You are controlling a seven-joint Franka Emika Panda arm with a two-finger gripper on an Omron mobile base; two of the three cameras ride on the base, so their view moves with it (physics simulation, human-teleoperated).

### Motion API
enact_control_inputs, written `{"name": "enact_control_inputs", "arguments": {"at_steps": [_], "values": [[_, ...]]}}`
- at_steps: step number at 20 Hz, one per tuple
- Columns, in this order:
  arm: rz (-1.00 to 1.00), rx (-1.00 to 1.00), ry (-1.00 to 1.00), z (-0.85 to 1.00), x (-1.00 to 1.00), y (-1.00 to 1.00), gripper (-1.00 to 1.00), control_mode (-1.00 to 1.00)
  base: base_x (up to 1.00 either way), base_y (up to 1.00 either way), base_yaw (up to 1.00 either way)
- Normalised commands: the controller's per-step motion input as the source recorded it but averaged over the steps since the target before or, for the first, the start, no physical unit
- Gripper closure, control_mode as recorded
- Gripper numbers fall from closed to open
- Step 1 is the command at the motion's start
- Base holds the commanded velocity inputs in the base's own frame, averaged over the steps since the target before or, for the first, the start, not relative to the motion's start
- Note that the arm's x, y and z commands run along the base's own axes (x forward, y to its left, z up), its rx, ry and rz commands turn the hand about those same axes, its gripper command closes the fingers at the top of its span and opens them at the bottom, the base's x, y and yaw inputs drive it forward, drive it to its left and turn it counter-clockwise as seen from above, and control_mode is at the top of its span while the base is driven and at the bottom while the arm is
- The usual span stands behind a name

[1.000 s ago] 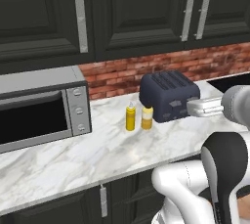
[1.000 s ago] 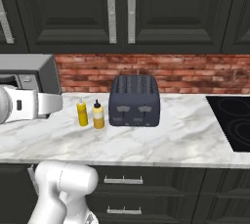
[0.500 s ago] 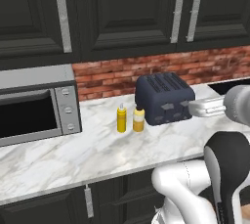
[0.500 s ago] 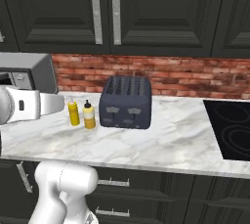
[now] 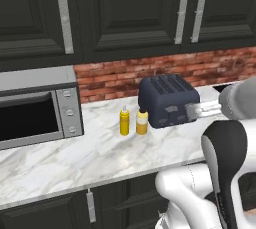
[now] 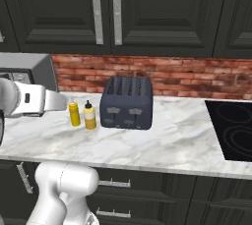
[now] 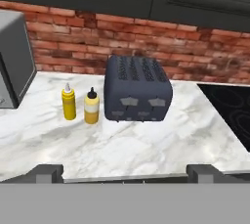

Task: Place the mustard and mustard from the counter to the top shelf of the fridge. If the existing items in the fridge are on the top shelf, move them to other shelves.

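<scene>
Standing side by side on the marble counter (image 7: 146, 145), the two yellow bottles sit just left of the dark toaster (image 7: 137, 94) as the hand camera sees it: the black-capped mustard (image 7: 91, 106) is the nearer to the toaster, close beside its front corner but apart from it, and the slimmer mustard (image 7: 69, 102) with the pale nozzle stands on its far side, away from the toaster. The two bottles are close together; whether they touch is hard to tell from the base views, while the hand view shows a narrow gap. The gripper (image 7: 124, 171) hangs back from the toaster, well short of both bottles, with its jaws spread wide and nothing between them — only the two dark fingertips (image 7: 46, 171) show at the bottom of the hand view. In the left base view the hand is a pale blur in front of the toaster's right end, covering part of it; in the right base view it lies left of the toaster and crosses in front of the microwave (image 6: 24, 69). That microwave, left of the toaster beyond the bottles, is cut off by the frame edge. A black cooktop (image 6: 234, 128) right of the toaster is also cut off — its far side runs out of the picture.
</scene>
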Motion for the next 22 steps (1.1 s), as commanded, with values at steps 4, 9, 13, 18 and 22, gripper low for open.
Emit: {"name": "enact_control_inputs", "arguments": {"at_steps": [4,9,13,18,22], "values": [[0.0,0.0,0.56,-0.38,0.27,0.01,-1.0,-1.0,0.0,0.0,0.0],[0.0,0.0,0.34,-0.49,0.09,0.08,-1.0,-1.0,0.0,0.0,0.0],[-0.03,0.03,0.11,-0.59,0.14,0.02,-1.0,-1.0,0.0,0.0,0.0],[-0.07,0.15,0.01,-0.53,0.17,0.0,-1.0,-1.0,0.0,0.0,0.0],[-0.06,0.05,0.0,-0.36,0.47,0.14,-1.0,-1.0,0.0,0.0,0.0]]}}
